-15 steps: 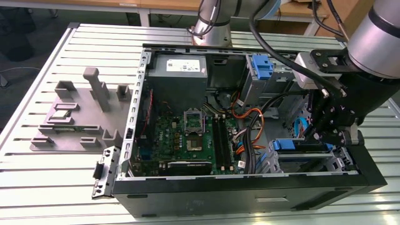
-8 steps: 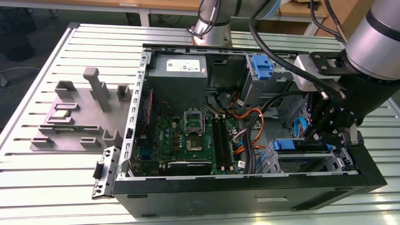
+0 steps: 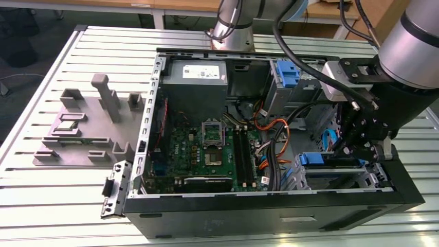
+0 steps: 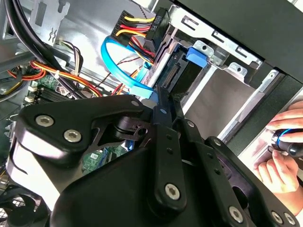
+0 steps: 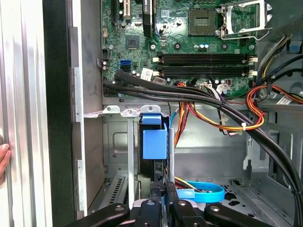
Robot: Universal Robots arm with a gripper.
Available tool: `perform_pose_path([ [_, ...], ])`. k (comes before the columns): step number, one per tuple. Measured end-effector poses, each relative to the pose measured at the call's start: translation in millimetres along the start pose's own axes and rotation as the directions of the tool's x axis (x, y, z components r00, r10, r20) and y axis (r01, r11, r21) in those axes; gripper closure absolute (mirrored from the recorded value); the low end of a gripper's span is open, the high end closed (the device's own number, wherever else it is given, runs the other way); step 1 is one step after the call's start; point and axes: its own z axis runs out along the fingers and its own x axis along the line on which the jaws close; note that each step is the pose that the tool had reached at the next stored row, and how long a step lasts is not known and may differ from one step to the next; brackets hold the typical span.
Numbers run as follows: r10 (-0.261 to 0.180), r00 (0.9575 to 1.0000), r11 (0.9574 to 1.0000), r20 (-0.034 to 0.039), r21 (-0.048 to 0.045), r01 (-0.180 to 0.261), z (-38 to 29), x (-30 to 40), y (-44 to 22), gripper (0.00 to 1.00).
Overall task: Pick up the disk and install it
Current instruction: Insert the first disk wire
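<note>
Disk's sitting on edge in the drive cage, my gripper right on it

My fingers are clamped together on the disk's near edge, inside the cage at the computer case's front corner, just past the motherboard. Blue cable curls beside the cage.

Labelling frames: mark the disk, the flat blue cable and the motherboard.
disk (image 5: 155,144): first wrist view, blue carrier face.
flat blue cable (image 4: 124,72): second wrist view, curved stretch.
motherboard (image 3: 200,150): exterior view, green board middle.
</note>
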Motion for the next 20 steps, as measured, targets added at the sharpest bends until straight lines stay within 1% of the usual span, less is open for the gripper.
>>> perform_pose_path([
  [10,0.0,1.0,1.0,-0.0002,0.0006,0.0,2.8,0.0,0.3,0.84],
  [16,0.0,1.0,1.0,0.0001,0.0007,0.0,3.2,0.0,0.3,0.84],
  [18,0.0,1.0,1.0,0.0006,0.0007,0.0,2.6,0.0,0.3,0.84],
  [20,0.0,1.0,1.0,0.0007,0.0007,0.0,0.0,0.0,0.1,0.84],
])
